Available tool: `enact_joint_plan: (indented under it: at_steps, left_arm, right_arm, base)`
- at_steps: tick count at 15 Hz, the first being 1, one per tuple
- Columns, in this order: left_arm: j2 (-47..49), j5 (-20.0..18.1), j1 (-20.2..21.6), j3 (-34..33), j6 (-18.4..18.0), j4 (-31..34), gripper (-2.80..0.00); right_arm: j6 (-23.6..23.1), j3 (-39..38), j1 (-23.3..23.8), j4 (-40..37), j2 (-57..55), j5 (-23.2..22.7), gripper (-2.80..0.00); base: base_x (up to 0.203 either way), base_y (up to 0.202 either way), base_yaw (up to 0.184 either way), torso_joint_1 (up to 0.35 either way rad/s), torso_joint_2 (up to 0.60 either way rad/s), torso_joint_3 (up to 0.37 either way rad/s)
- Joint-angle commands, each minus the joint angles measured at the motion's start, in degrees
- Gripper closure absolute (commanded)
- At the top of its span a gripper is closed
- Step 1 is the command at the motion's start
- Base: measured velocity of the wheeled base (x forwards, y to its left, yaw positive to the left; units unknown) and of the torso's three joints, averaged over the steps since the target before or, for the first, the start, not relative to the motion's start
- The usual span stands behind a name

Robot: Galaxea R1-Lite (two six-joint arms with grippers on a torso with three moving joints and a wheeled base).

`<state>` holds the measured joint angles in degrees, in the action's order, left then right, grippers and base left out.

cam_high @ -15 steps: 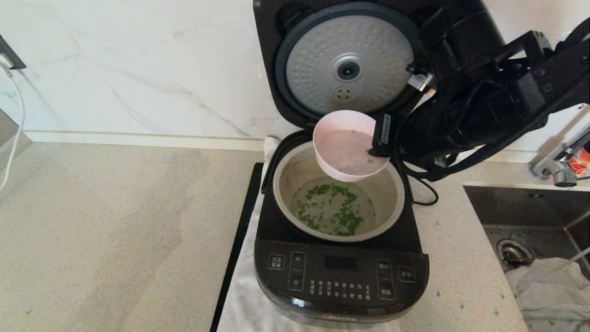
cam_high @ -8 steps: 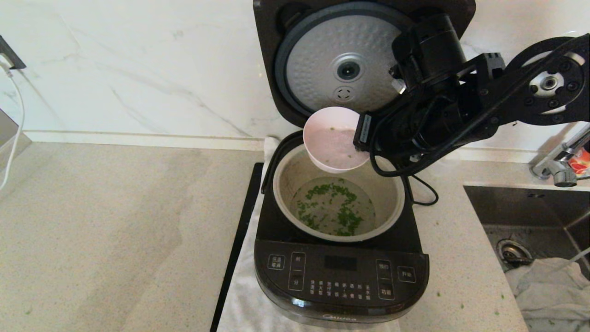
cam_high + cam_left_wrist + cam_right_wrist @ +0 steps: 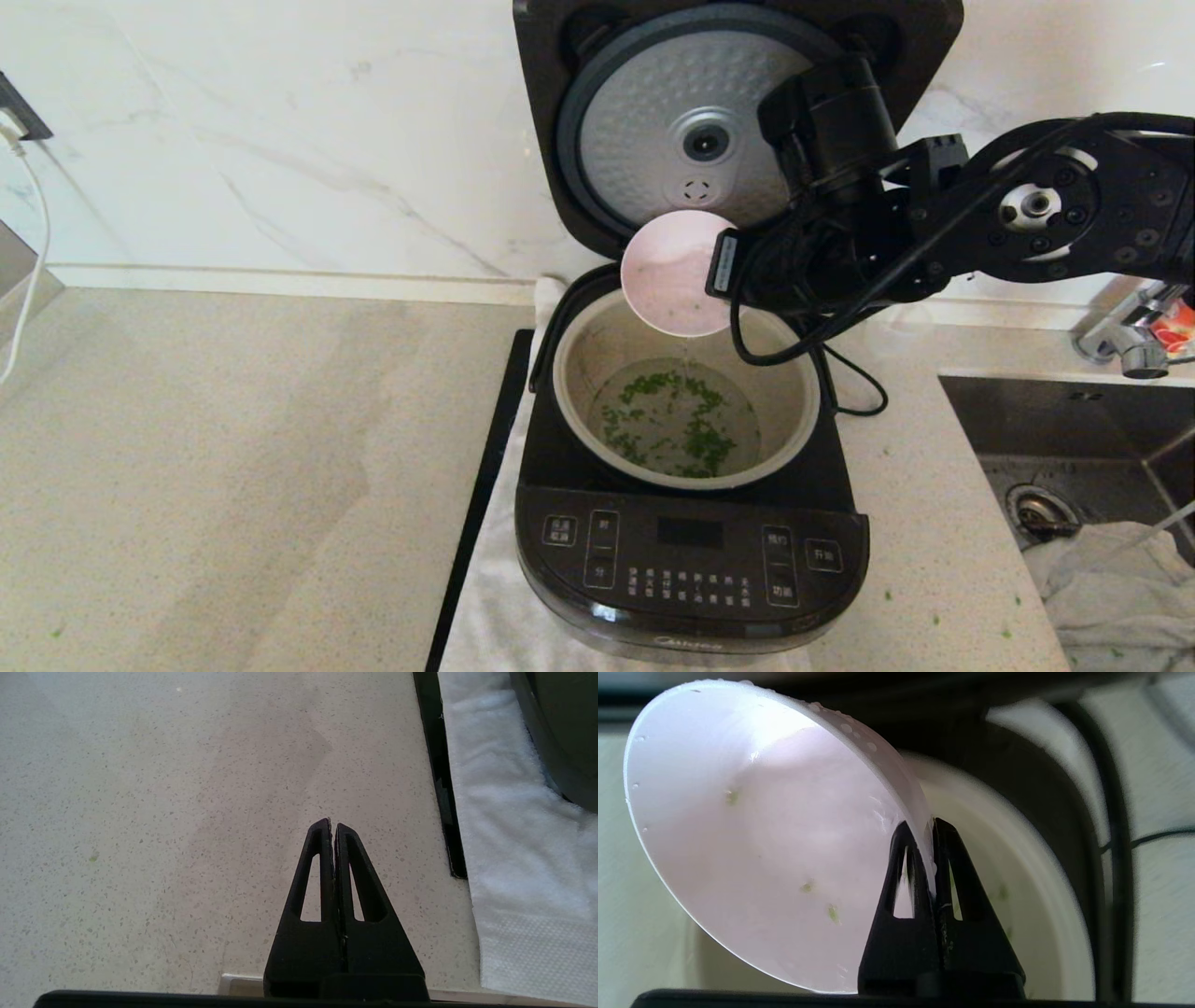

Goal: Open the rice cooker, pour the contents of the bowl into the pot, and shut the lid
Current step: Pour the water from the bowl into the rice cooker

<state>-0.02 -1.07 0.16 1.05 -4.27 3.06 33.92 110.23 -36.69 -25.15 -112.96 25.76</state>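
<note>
Right arm (image 3: 1027, 210): matte black, round screwed joint plate, looping black cable.
Fingers (image 3: 322, 877): black, tapered, triangular cut-outs.

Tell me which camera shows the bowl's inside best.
The right wrist view: the bowl fills it, nearly empty, the right gripper pinching its rim. The head view shows it small and tipped; the left wrist view misses it.

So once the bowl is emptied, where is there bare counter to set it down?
Broad bare counter lies left of the rice cooker, up to the wall. A narrower strip runs between cooker and sink. Over the pot it is crowded: the right gripper holds the bowl there.
</note>
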Motion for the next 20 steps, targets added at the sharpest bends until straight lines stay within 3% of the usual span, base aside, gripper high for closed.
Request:
enact_joint_plan:
  at_steps: [1, 4, 13, 16, 20]
  left_arm:
    - [-0.1, 0.0, 0.0, 0.0, 0.0, 0.0, 0.0]
    - [-0.1, 0.0, 0.0, 0.0, 0.0, 0.0, 0.0]
    - [-0.1, 0.0, 0.0, 0.0, 0.0, 0.0, 0.0]
    - [-0.1, 0.0, 0.0, 0.0, 0.0, 0.0, 0.0]
    - [-0.1, -0.1, 0.0, 0.0, 0.0, 0.0, 0.0]
  right_arm:
    - [-1.8, -0.4, -1.5, 0.9, -0.2, 4.0, 0.0]
    - [-5.6, -2.9, -3.8, 5.3, -0.1, 9.7, 0.0]
    - [-31.1, -20.2, -9.1, 40.4, 1.0, 23.0, 0.0]
    - [-41.5, -26.8, -9.3, 58.5, 0.8, 24.6, 0.0]
    - [-60.1, -35.3, -9.3, 89.0, -0.8, 24.9, 0.0]
  base:
    - [0.0, 0.0, 0.0, 0.0, 0.0, 0.0]
    - [0.0, 0.0, 0.0, 0.0, 0.0, 0.0]
    - [0.0, 0.0, 0.0, 0.0, 0.0, 0.0]
    - [0.0, 0.0, 0.0, 0.0, 0.0, 0.0]
    - [0.0, 0.0, 0.0, 0.0, 0.0, 0.0]
